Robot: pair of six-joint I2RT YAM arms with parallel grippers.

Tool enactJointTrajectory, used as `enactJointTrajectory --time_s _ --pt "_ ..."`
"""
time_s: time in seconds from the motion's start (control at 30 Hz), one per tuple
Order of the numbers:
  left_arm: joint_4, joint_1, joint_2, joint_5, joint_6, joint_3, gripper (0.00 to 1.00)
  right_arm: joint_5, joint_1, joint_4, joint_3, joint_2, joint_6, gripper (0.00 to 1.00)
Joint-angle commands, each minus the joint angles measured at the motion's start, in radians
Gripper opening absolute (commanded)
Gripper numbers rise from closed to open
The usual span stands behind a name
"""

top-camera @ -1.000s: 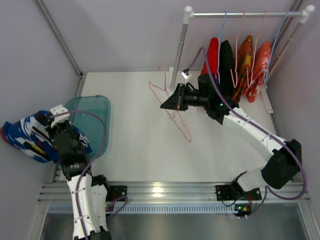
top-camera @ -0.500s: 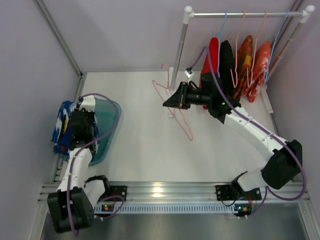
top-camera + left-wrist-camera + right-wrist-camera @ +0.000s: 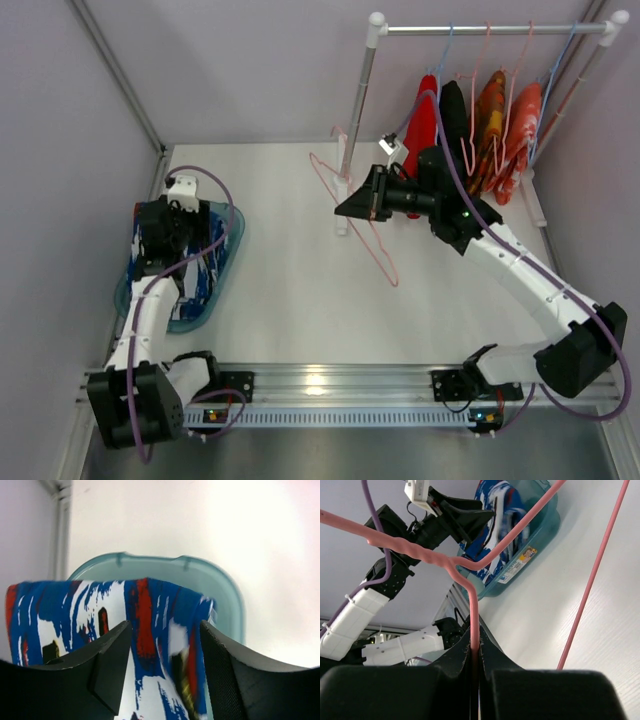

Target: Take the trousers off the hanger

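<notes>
White tabletop [image 3: 290, 290] boxed in by pale lilac walls [image 3: 250, 70]; a white clothes rail [image 3: 490, 30] stands at its far right corner; the trousers [image 3: 195, 270] lie in a teal tub [image 3: 228, 250] at the left edge, beneath the left gripper [image 3: 162, 630], jaws parted; the right gripper [image 3: 475, 647] pinches the pink hanger [image 3: 472, 605] above mid-table.

teal tub [image 3: 238, 232] left on table [image 3: 300, 290] | rack [image 3: 410, 29] holds red garment [image 3: 422, 125], orange garments [image 3: 492, 110]

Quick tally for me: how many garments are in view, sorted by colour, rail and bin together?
Red garment on the rail: 1
Black garment on the rail: 1
Orange patterned garments on the rail: 2
Blue patterned trousers in the teal bin: 1
Total: 5
</notes>
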Motion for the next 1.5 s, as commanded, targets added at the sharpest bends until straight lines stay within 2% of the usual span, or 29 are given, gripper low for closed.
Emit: enactJointTrajectory --time_s 0.0,0.03,0.07,0.1,0.13,0.2,0.23,0.3,0.33,0.4,0.47,0.53,0.63,0.73,0.8,0.9,0.93,1.0,1.1,1.17,1.27,1.47 --pt "-0.126 0.001 -0.060 0.253 0.006 0.077 0.62 0.010 -0.015 -0.016 0.038 -0.061 -0.048 0.00" --pt "-0.194 0.001 -0.059 0.269 0.015 0.089 0.66 0.012 -0.015 -0.019 0.038 -0.066 -0.052 0.00" --pt "-0.219 0.001 -0.060 0.249 0.009 0.099 0.87 0.012 -0.015 -0.025 0.037 -0.067 -0.054 0.00" --pt "-0.236 -0.002 -0.065 0.235 -0.001 0.112 0.96 0.015 -0.015 -0.028 0.038 -0.076 -0.054 0.00" --pt "-0.265 0.001 -0.070 0.223 -0.003 0.120 0.99 0.015 -0.015 -0.031 0.038 -0.078 -0.058 0.00" --pt "-0.272 -0.001 -0.108 0.168 -0.038 0.137 0.99 0.019 -0.015 -0.040 0.043 -0.090 -0.063 0.00" --pt "-0.281 0.002 -0.148 0.197 -0.049 0.154 0.99 0.024 -0.017 -0.048 0.044 -0.099 -0.069 0.00" --pt "-0.299 0.003 -0.186 0.298 -0.037 0.175 0.97 0.035 -0.015 -0.052 0.041 -0.115 -0.080 0.00" --pt "-0.362 -0.004 -0.194 0.366 -0.026 0.195 0.96 0.042 -0.015 -0.056 0.037 -0.122 -0.084 0.00" --pt "-0.474 -0.033 -0.136 0.454 0.018 0.258 0.86 0.062 -0.015 -0.057 0.014 -0.153 -0.089 0.00" --pt "-0.615 -0.115 -0.046 0.397 0.072 0.335 0.78 0.093 -0.015 -0.062 -0.014 -0.190 -0.095 0.00" --pt "-0.628 -0.177 0.002 0.262 0.088 0.321 0.77 0.119 -0.015 -0.072 -0.031 -0.217 -0.110 0.00" --pt "-0.622 -0.191 0.054 0.150 0.086 0.310 0.77 0.156 -0.024 -0.098 -0.049 -0.274 -0.135 0.00" --pt "-0.649 -0.212 0.174 0.062 0.063 0.344 0.73 0.188 -0.040 -0.137 -0.055 -0.325 -0.157 0.00" --pt "-0.701 -0.224 0.226 0.065 0.060 0.384 0.69 0.200 -0.047 -0.154 -0.055 -0.356 -0.172 0.00" --pt "-0.740 -0.235 0.309 0.141 0.034 0.419 0.61 0.214 -0.061 -0.187 -0.061 -0.386 -0.186 0.00" --pt "-0.735 -0.253 0.332 0.142 0.026 0.419 0.57 0.214 -0.072 -0.192 -0.067 -0.394 -0.183 0.00" --pt "-0.709 -0.287 0.351 0.088 0.006 0.415 0.57 0.213 -0.089 -0.201 -0.083 -0.414 -0.177 0.00" --pt "-0.669 -0.303 0.377 -0.062 -0.030 0.403 0.51 0.213 -0.110 -0.212 -0.097 -0.432 -0.164 0.00" --pt "-0.636 -0.304 0.394 -0.178 -0.043 0.401 0.51 0.206 -0.123 -0.214 -0.100 -0.441 -0.158 0.00" --pt "-0.603 -0.304 0.424 -0.280 -0.044 0.401 0.50 0.191 -0.150 -0.214 -0.101 -0.443 -0.154 0.00" --pt "-0.551 -0.303 0.489 -0.354 -0.027 0.402 0.49 0.168 -0.185 -0.206 -0.104 -0.443 -0.152 0.00"
